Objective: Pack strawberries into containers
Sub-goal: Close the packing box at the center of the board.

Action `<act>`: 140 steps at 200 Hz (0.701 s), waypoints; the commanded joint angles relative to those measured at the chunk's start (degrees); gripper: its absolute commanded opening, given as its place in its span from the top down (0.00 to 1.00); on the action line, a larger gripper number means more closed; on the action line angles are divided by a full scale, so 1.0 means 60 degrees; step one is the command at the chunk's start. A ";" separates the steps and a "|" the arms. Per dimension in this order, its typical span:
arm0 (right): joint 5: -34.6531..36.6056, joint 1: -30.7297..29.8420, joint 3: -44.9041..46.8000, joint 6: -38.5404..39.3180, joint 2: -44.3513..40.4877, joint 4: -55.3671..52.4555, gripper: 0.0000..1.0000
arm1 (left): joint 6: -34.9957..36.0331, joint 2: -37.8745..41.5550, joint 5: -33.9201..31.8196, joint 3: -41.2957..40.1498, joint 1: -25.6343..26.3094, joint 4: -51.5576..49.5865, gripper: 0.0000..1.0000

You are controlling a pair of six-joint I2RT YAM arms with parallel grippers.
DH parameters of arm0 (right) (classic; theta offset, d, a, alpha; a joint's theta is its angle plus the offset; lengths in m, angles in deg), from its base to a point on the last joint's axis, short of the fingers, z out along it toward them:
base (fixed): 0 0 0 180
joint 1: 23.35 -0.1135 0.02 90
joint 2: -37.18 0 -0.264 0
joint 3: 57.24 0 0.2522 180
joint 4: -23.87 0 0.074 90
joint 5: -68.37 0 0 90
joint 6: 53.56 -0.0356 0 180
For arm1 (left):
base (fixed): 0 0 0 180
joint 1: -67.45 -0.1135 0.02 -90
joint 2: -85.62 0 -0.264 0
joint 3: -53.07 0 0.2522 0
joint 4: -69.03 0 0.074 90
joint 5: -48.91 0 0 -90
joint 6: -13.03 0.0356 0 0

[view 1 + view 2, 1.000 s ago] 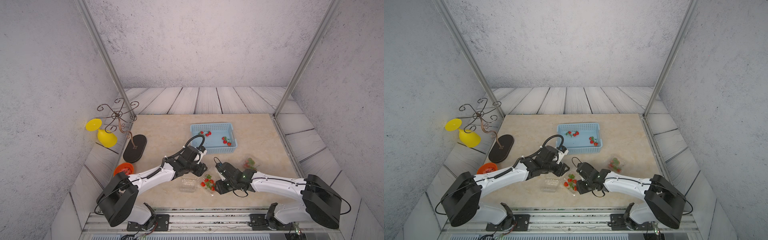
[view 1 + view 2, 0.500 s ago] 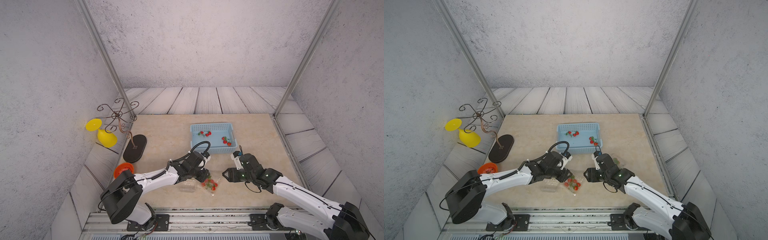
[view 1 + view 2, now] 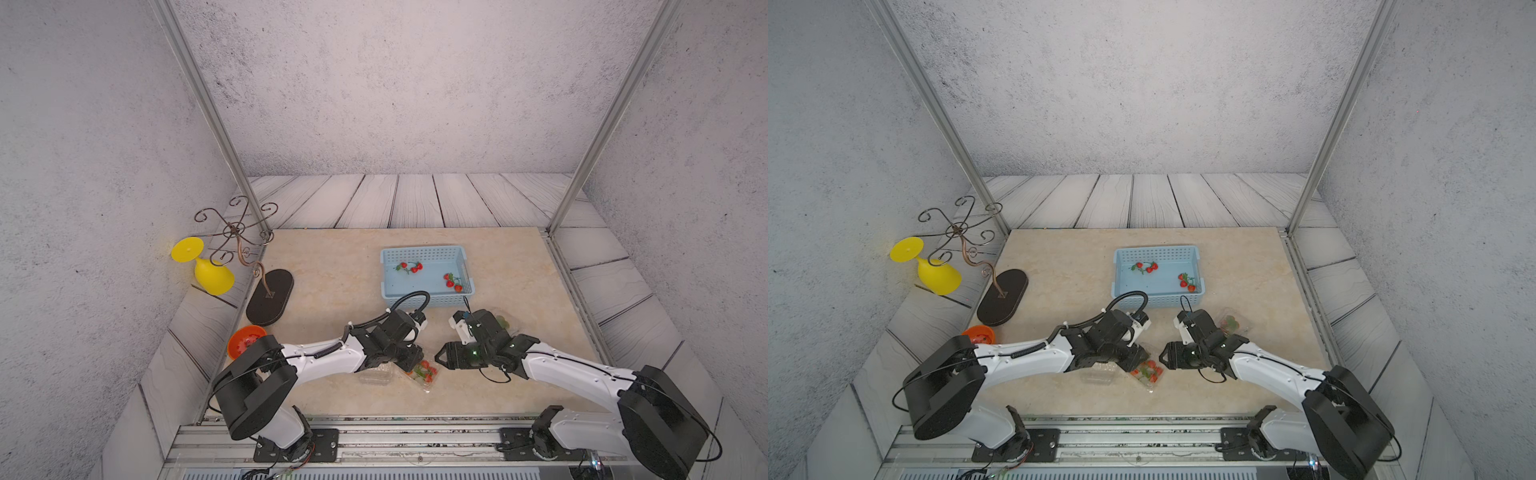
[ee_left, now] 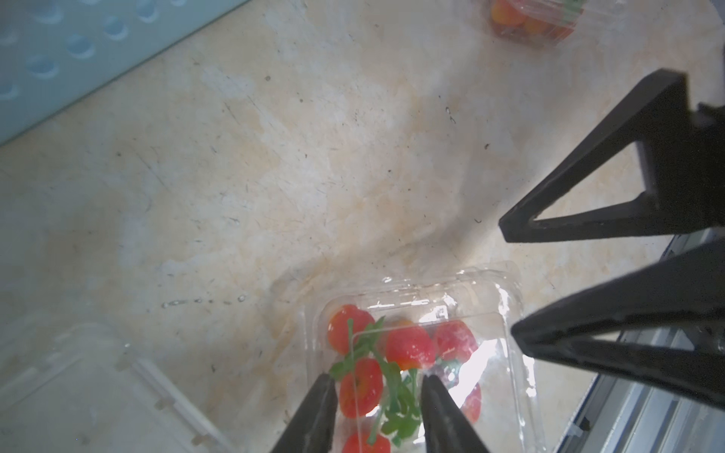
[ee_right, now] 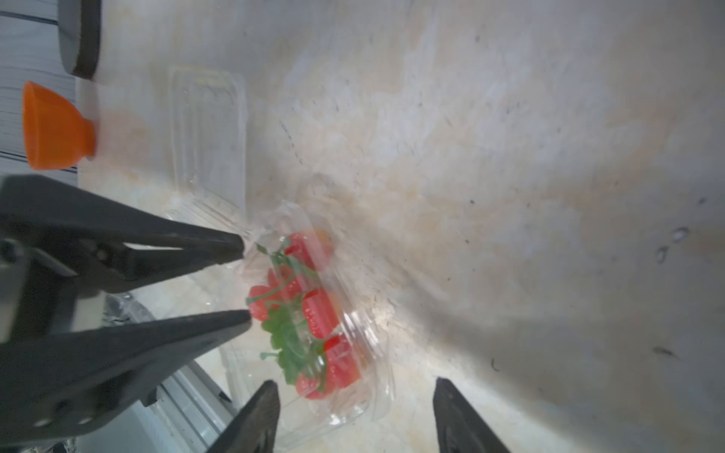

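Jaws of my left gripper (image 4: 377, 378) stand partly apart and empty, tips poised over the small clear plastic clamshell box (image 4: 490, 282). Glossy red strawberries with green caps (image 4: 410, 345) fill it. Its lid seems to lie over them; latched or not, I can't tell. My right gripper (image 5: 355, 382) is spread wide just beside it, holding nothing. I judge I'm closing this box. Next I press the lid shut, then fetch berries (image 3: 409, 267) from the light blue perforated basket (image 3: 422, 251) for the empty clear clamshell (image 3: 375, 376) alongside.
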 commanded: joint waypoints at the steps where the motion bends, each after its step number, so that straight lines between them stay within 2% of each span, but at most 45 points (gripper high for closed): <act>1: -0.0220 0.0015 0.0243 -0.0089 0.0135 0.0395 0.37 | 0.0048 -0.0096 -0.0171 -0.0077 0.0042 0.0069 0.60; 115: -0.0516 0.0001 0.1000 -0.0507 0.0602 0.1528 0.51 | 0.0063 -0.0137 -0.0237 -0.0136 0.0045 0.0105 0.60; 140: -0.0269 0.0001 0.0769 -0.0318 0.0011 0.0739 0.45 | 0.0087 0.0168 -0.0392 -0.0025 0.0043 -0.0052 0.60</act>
